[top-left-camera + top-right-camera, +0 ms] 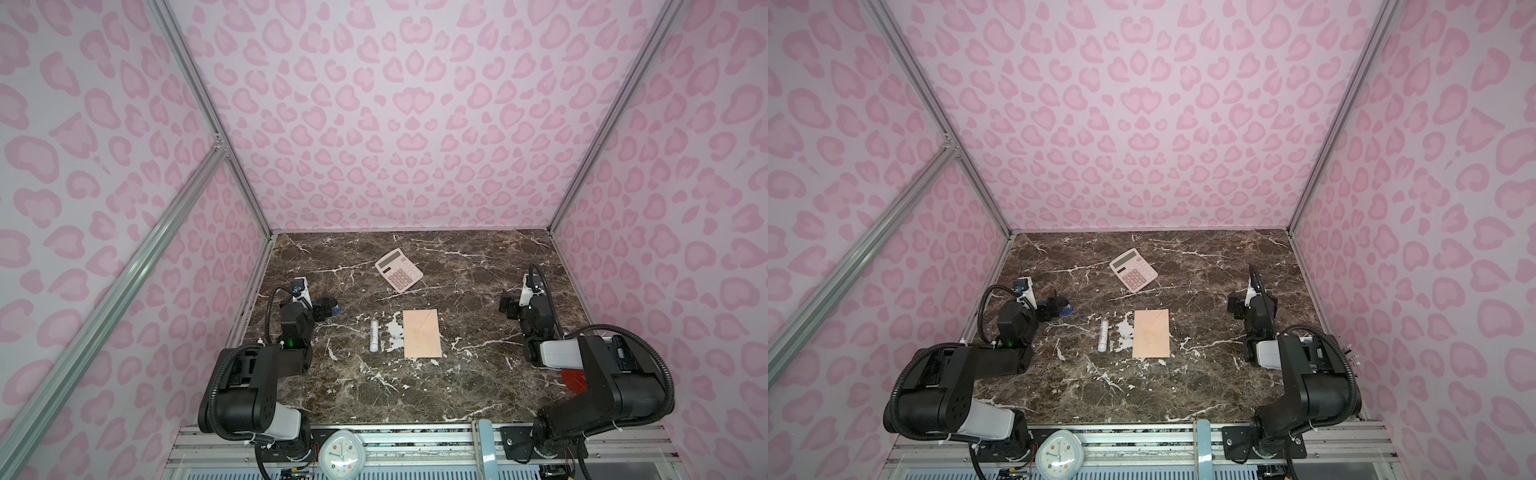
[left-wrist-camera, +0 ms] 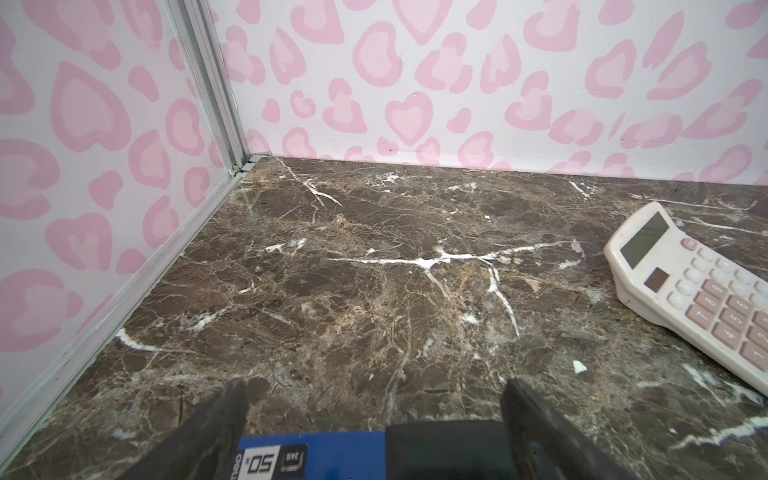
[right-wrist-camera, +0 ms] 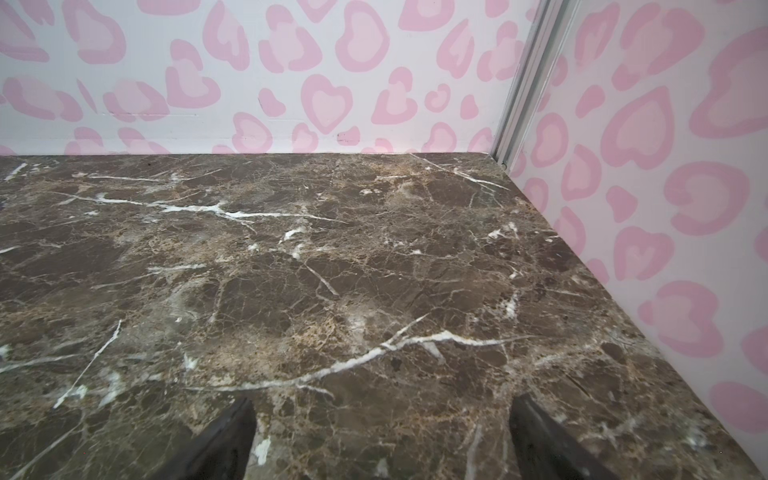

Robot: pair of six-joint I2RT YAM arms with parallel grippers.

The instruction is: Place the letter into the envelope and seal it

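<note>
1. Found envelope lying flat near the middle of the desk in both top views. Long edges run front to back, with faint diagonal seams facing up. Untouched by either hand.
2. Noted white tube just left of envelope, lying parallel to its long edge and apart from it.
3. Noted calculator toward the back of the desk, turned at an angle, keys up, well apart from envelope. Seen again at the edge of the left wrist view.
4. Spotted a red flat corner in a top view at the right front of the desk, mostly hidden under right arm. Taken as letter; cannot tell its face or full outline. Well apart from envelope, not inside it.
5. Logged left hand low over the left side of the desk, fingers spread wide in the wrist view. Found blue-labelled item between them near their base; cannot tell whether touching.
6. Logged right hand low over the right side of the desk. Fingers spread wide, only bare marble between them, holding nothing.
7. Noted clock on the front rail, off the desk.
</note>
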